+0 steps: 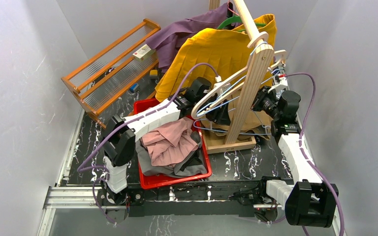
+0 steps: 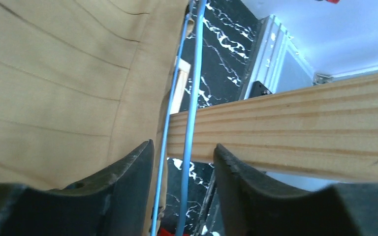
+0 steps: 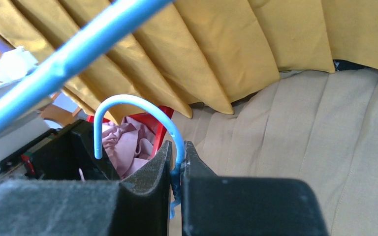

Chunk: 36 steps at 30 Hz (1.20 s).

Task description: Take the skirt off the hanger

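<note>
The right jaws are pinched nearly together on the stem of a blue wire hanger, just under its hook, which curls up and over to the left. The left jaws stand partly open. Two blue strands of that hanger pass through the gap, and neither is clearly touched.

Beside the left jaws is the beige skirt, its edge running along those strands (how it is fastened to them cannot be made out). It hangs low between the two arms, under the hem of a mustard pleated skirt and against the leaning post of the one wooden stand.

Several hangers can be seen, among them more than one blue one and a green one. One purple garment sits behind the mustard skirt.

One red bin holds two garments, one pink and one grey. Its right edge lies just beside the stand's base. One slatted wooden rack leans at the far left.

Bare worktop shows in a strip between the stand's base and the near edge. White walls close in on both sides.
</note>
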Each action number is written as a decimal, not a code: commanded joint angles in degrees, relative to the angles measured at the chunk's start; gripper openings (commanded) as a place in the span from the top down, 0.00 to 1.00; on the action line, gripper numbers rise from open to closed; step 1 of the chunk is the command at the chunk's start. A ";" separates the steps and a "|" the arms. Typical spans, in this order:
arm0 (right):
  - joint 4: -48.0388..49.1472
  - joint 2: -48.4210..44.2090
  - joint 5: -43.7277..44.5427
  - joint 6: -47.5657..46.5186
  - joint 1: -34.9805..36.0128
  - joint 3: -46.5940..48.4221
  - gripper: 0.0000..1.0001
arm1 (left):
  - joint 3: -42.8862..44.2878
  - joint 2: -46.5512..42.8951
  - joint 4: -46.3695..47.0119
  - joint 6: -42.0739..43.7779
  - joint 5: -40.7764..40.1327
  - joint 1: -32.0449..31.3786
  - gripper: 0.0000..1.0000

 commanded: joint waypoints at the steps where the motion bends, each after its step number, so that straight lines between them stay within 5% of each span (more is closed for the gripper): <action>1: -1.45 -1.61 3.96 -0.49 0.31 3.68 1.00 | -1.89 -9.02 -1.97 1.20 -6.65 0.04 0.42; 5: -8.98 -2.55 6.57 -2.65 0.31 7.10 1.00 | -9.69 -18.35 0.46 0.18 -11.41 1.62 0.17; 12: -13.18 -2.40 8.09 -2.75 0.31 9.39 1.00 | -20.95 -33.55 2.93 -5.11 -20.85 3.73 0.04; 19: -12.76 -1.75 6.11 -0.62 0.31 11.83 1.00 | -31.40 -37.57 11.72 -15.42 -17.61 3.58 0.26; 24: -12.72 -3.13 5.58 0.28 0.31 12.12 1.00 | -30.83 -33.31 15.09 -16.63 -17.38 0.69 0.39; 29: -12.54 -4.16 5.58 0.98 0.31 11.64 1.00 | -29.60 -31.38 15.23 -15.68 -29.52 -3.90 0.56; 36: -12.07 -4.11 5.20 1.71 0.31 10.93 1.00 | -29.36 -28.14 16.03 -14.20 -40.88 -6.21 0.55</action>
